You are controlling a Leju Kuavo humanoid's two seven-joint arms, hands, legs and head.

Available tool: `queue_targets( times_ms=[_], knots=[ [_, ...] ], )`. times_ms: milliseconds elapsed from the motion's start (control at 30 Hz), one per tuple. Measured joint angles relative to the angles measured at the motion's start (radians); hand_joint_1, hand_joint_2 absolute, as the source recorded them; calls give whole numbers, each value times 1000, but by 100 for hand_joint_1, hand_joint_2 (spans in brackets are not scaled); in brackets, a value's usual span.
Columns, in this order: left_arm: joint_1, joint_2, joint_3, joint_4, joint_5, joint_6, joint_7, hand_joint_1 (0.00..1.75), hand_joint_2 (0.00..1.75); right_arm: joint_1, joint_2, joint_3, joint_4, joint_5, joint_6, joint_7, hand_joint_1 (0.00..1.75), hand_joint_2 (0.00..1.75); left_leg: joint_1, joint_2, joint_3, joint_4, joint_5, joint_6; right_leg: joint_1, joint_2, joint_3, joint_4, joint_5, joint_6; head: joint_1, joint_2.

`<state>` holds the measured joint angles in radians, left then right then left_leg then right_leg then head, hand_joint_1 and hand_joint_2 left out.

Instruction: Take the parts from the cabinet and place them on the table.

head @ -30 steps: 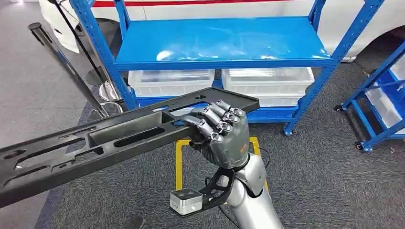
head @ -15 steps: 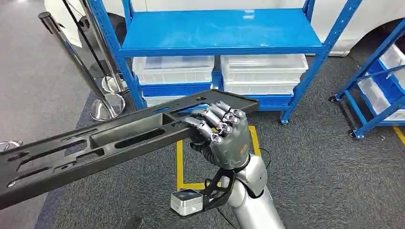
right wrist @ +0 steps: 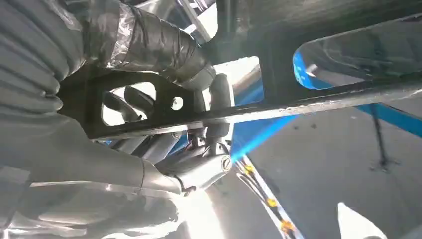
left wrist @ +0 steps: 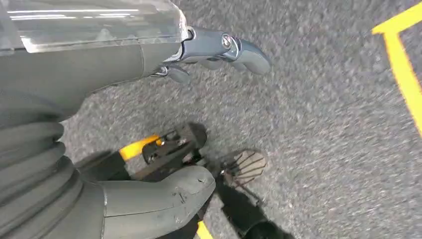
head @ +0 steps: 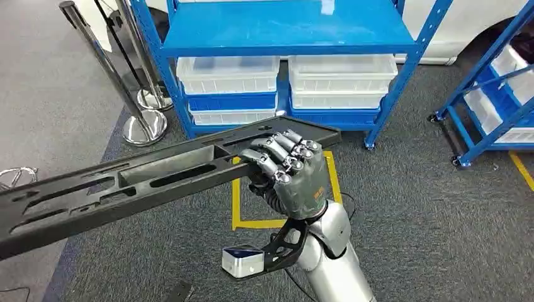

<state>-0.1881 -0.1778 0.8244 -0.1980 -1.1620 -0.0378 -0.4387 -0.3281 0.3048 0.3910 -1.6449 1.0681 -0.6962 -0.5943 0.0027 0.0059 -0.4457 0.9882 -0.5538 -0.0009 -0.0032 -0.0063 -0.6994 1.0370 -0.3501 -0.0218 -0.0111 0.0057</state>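
My right hand (head: 295,179) is clamped on the near-right end of the long black part (head: 145,179), fingers curled over its top edge; part runs left, level. It's matte, slotted, flat plastic. My left hand (left wrist: 149,119) hangs loose, holding nothing, over grey carpet (head: 428,207). Beyond: blue steel shelving (head: 286,31), translucent white bins (head: 230,74).

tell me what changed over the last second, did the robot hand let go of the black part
No. The right robot hand still grips the long black part near its end, at the same spot and tilt. What changed is the view: the blue rack, white bins and yellow floor marking slid up and looked smaller, so the camera moved back from the rack. The left robot hand holds nothing.
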Motion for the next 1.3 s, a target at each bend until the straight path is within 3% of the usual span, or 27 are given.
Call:
queue_targets(
  times_ms=[67,100,167,233,267,300,333,400,433,467,533,600,633,733,767,800,833,900,933,967,1000,1100,1133,1200,1233,1267,1300],
  knots=[
    [1,-2,-1,0,1,0,0,0,175,-3,-3,6,1,-2,0,7,175,175,-5,-1,-8,-4,17,12,-3,-1,1,-12,23,12,0,0],
    [5,-2,-1,0,1,0,0,0,175,-3,-6,6,2,-2,0,12,175,175,5,2,-16,-13,38,21,1,1,-6,-17,28,20,1,0],
    [1,-3,-2,0,3,1,-1,0,175,-5,-13,6,2,-3,0,19,175,175,4,8,-46,-11,66,39,-4,5,-33,52,-88,24,2,0],
    [1,-5,-2,0,5,1,-2,0,175,-5,-19,7,2,-3,0,21,175,175,1,8,-83,-6,93,43,-6,5,-68,208,-201,30,1,0],
    [2,-5,-3,0,6,1,-1,0,175,-5,-22,8,2,-3,0,21,175,175,0,8,-103,-1,106,42,-6,5,-79,279,-214,32,1,0],
    [2,-5,-3,0,6,1,-1,0,175,-5,-25,8,3,-3,0,21,175,175,-1,8,-123,4,116,41,-6,5,-76,313,-195,33,1,0],
    [2,-5,-3,0,6,1,-2,0,175,-5,-28,9,4,-3,0,22,175,175,-1,8,-143,10,125,39,-6,5,-53,308,-160,32,1,0],
    [2,-5,-3,0,7,2,-1,0,175,-6,-32,11,5,-3,0,22,175,175,-2,8,-180,26,143,33,-6,5,57,187,-110,25,1,0],
    [1,-5,-3,0,7,2,-1,0,175,-7,-32,14,5,-3,0,22,175,175,-1,7,-190,35,149,30,-6,5,125,100,-129,20,1,0],
    [2,-6,-4,0,7,2,-2,0,175,-10,-32,16,5,-3,0,22,175,175,-6,5,-200,40,155,24,1,5,182,13,-183,15,0,0],
    [2,-7,-5,0,7,2,-1,0,175,-13,-33,21,5,-4,0,22,175,175,-3,6,-198,40,168,12,3,7,178,-4,-178,8,2,0],
    [3,-8,-6,0,8,2,-2,0,175,-15,-33,22,5,-4,0,24,175,175,-1,5,-206,33,190,-3,5,6,165,-7,-157,-9,2,0],
    [6,-8,-6,0,8,2,-2,0,175,-17,-35,22,7,-3,0,26,175,175,4,3,-214,44,171,-7,-2,0,153,-9,-141,-17,1,0],
    [10,-8,-7,0,8,2,-2,0,175,-17,-35,29,7,0,0,28,175,175,9,1,-266,202,-12,-22,-2,2,104,-9,-103,-29,0,0],
    [9,-8,-7,0,8,2,-1,0,175,-17,-35,31,7,2,0,28,175,175,10,2,-276,271,-51,-25,-2,1,87,-8,-90,-29,0,0],
    [8,-8,-7,0,8,2,-1,0,175,-17,-35,31,7,6,0,29,175,175,10,1,-276,318,-55,-27,-2,1,69,-8,-76,-27,0,0],
    [8,-8,-7,0,8,1,-1,0,175,-17,-37,32,8,11,0,32,175,175,10,1,-259,328,-26,-27,-2,0,51,-7,-64,-26,0,0],
    [9,-8,-10,0,7,-2,0,0,175,-17,-45,38,10,26,0,46,175,175,10,1,-174,243,56,-25,-3,0,19,-4,-39,-21,0,0],
    [8,-8,-12,0,7,-2,0,0,175,-19,-48,44,10,32,0,55,175,175,10,1,-112,167,67,-22,-3,1,8,-3,-28,-18,0,0],
    [4,-7,-16,0,7,-3,1,0,175,-23,-55,56,10,29,0,68,175,175,8,-1,-38,69,30,-15,-2,2,0,-1,-18,-13,0,0],
    [1,-5,-21,-1,7,-3,2,0,175,-30,-66,73,10,19,0,81,175,175,3,-2,5,-11,6,-9,1,3,-4,1,-9,-6,0,0],
    [-1,-5,-27,-1,7,-3,5,0,175,-40,-86,114,14,6,0,96,175,175,-5,-2,-17,-4,25,15,-4,0,1,-17,25,13,0,0],
    [0,-5,-28,-1,7,-3,6,0,175,-41,-91,118,15,5,0,98,175,175,6,2,-22,-13,43,26,-2,1,-4,-18,23,20,1,0],
    [-4,-5,-31,-1,7,-3,6,0,175,-44,-104,126,16,4,0,100,175,175,3,7,-47,-12,68,47,-6,4,-35,55,-89,24,1,0],
    [-4,-5,-33,-1,7,-3,6,0,175,-44,-109,129,17,4,0,100,175,175,2,7,-64,-10,80,49,-7,5,-56,132,-153,28,1,0],
    [-4,-5,-34,-1,7,-3,7,0,175,-44,-113,132,17,3,0,101,175,175,0,7,-80,-9,92,50,-8,5,-75,209,-196,31,1,0],
    [-3,-5,-35,-1,7,-3,7,0,175,-44,-115,134,18,3,0,101,175,175,-2,7,-98,-5,104,49,-9,5,-86,276,-209,34,1,0]
  ],
)
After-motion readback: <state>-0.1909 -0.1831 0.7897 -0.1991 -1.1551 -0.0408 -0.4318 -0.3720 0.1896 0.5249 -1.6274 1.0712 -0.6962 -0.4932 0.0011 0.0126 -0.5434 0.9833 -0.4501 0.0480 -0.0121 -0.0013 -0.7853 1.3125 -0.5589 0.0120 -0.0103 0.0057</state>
